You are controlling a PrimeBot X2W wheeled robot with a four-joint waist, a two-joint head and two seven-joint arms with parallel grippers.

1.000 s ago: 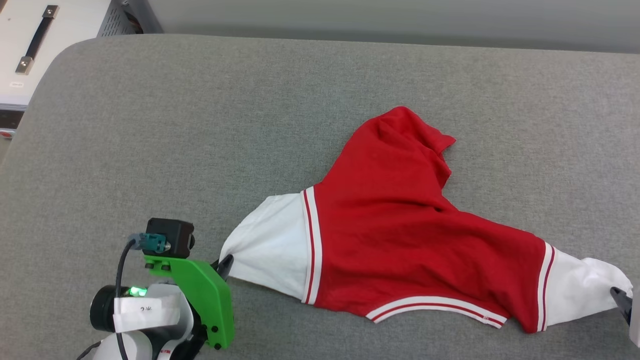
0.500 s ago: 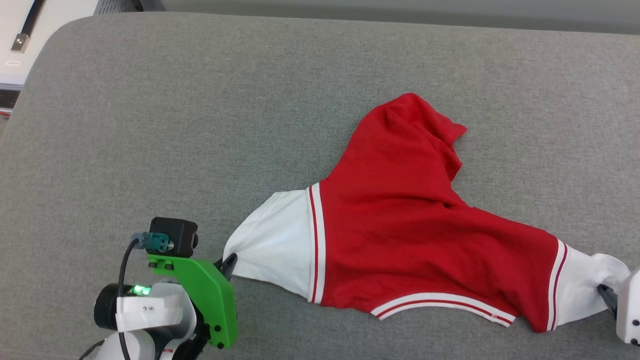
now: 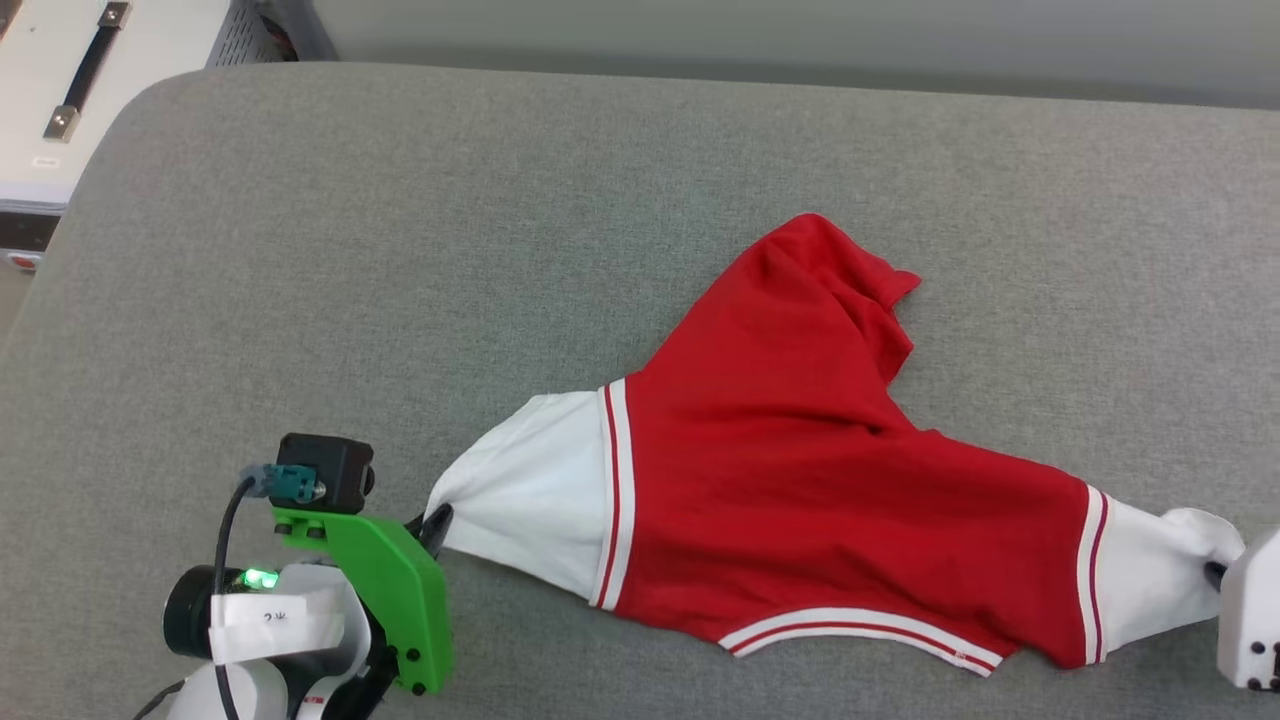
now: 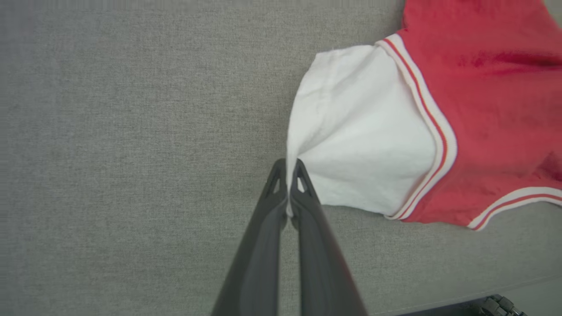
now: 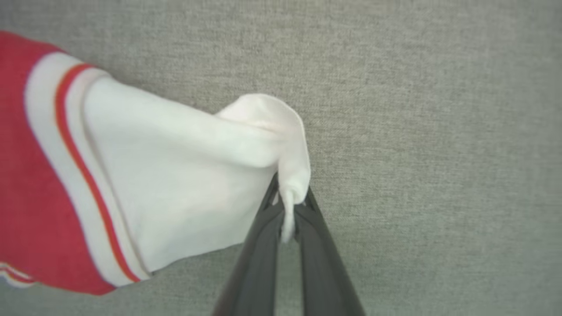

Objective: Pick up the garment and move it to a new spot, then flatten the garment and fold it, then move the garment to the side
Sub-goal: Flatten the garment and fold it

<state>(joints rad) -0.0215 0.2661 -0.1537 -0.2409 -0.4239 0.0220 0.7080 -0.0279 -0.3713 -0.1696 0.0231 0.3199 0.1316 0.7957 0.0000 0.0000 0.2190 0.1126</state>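
The garment (image 3: 790, 450), a red T-shirt with white sleeves and red-white stripe trim, lies spread and rumpled on the grey cushion (image 3: 400, 250), its red body bunched toward the far side. My left gripper (image 3: 436, 522) is shut on the edge of the left white sleeve (image 4: 360, 131); the left wrist view shows the cloth pinched between the dark fingers (image 4: 281, 210). At the right edge, my right gripper (image 3: 1215, 575) is shut on the cuff of the right white sleeve (image 5: 184, 175), with a fold of cloth caught between its fingers (image 5: 307, 228).
A white cabinet (image 3: 60, 110) with a black handle stands beyond the cushion's far left corner. The cushion's far edge meets a grey wall (image 3: 800, 40). Bare grey fabric stretches left of the shirt and behind it.
My right gripper has closed on the right sleeve cuff. The head view has shifted slightly between frames. My left gripper keeps its hold on the left sleeve.
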